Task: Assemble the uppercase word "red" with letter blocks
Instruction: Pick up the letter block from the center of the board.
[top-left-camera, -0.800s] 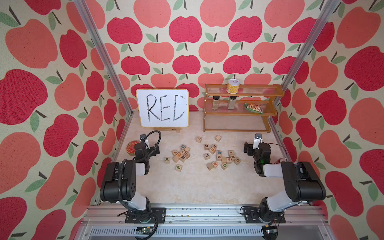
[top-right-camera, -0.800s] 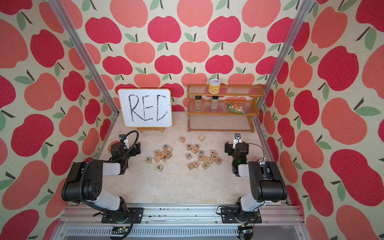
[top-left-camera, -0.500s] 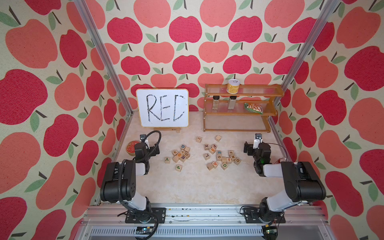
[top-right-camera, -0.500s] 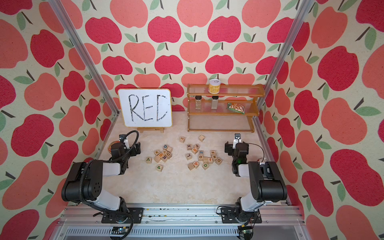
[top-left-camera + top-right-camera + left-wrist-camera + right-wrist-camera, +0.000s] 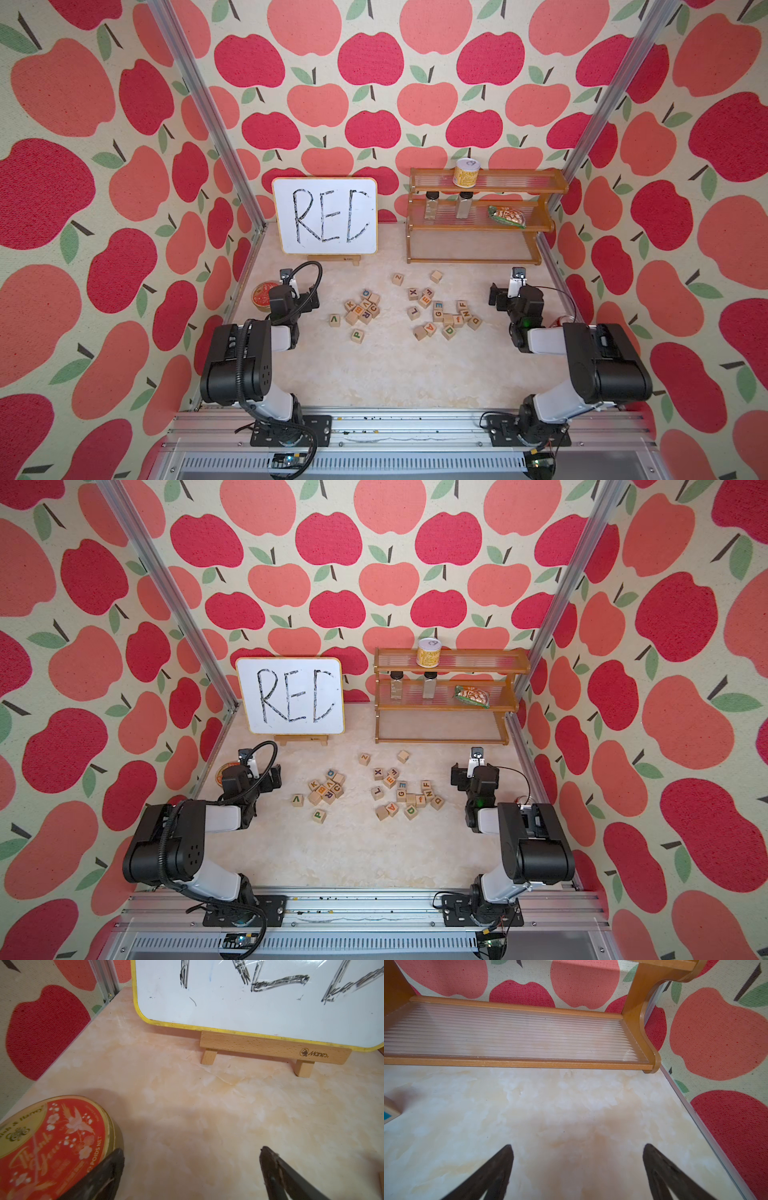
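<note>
Both grippers hang low over the counter [image 5: 395, 374] at its far side, each with its jaws spread wide and nothing between them. The left gripper [image 5: 191, 1153] faces the whiteboard [image 5: 328, 216] on its wooden stand, with a round red tin [image 5: 52, 1136] just beside one of its fingers. The right gripper [image 5: 577, 1147] faces the bottom level of the wooden shelf [image 5: 519, 1064], with bare counter beneath it. The blocks lie loose in two groups between the arms, in both top views. The purple R block [image 5: 365, 314] sits in the group nearer the left arm, packed against its neighbours. The teal-green E block [image 5: 438, 306] is in the middle of the other group, and the green D block [image 5: 449, 331] lies at that group's near edge, towards the robot. None of the three is lined up with another.
</note>
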### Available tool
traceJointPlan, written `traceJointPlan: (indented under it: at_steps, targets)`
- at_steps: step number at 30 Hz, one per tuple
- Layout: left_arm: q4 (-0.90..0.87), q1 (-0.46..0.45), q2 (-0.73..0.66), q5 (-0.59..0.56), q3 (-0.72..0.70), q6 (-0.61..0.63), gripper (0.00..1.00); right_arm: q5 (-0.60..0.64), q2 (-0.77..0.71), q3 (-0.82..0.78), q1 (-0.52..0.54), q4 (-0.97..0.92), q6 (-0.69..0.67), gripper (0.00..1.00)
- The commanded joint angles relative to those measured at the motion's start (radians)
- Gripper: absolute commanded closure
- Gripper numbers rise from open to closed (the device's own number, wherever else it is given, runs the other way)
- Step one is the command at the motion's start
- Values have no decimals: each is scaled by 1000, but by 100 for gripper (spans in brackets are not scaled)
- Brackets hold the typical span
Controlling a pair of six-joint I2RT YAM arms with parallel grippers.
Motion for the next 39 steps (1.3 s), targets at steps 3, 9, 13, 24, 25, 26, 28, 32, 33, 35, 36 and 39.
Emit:
traceJointPlan:
  at_steps: [3,9,13,24,25,26,28,32,33,35,36,39]
  targets:
    - [-67,-4,-29,-5,38,24,1,-6,-11,-6,-4,0,4,1]
    - [-477,-41,-90,-45,243,42,1,52,-87,-10,14,-53,1,1]
    - [-558,-67,-167,-53,263,41,1,89,-177,41,67,-210,-47,1]
    - [-897,-240,-399,-144,335,-27,1,65,-357,310,208,-796,50,1]
    - [-924,-260,-416,-157,338,-52,1,51,-360,343,226,-845,70,1]
    - [-951,-281,-433,-167,341,-83,1,44,-361,370,249,-890,86,1]
    - [-1003,-327,-457,-169,347,-121,1,45,-360,418,303,-966,110,1]
    - [-1131,-445,-475,-240,377,-192,1,76,-349,520,420,-1119,128,1]
    - [-1159,-466,-475,-254,385,-212,1,80,-348,542,441,-1147,137,1]
    - [-1215,-507,-504,-267,394,-259,1,88,-343,587,492,-1213,161,1]
    - [-1236,-526,-511,-275,394,-279,1,90,-343,605,511,-1240,173,1]
    - [-1294,-585,-536,-290,393,-333,1,90,-341,664,568,-1320,221,1]
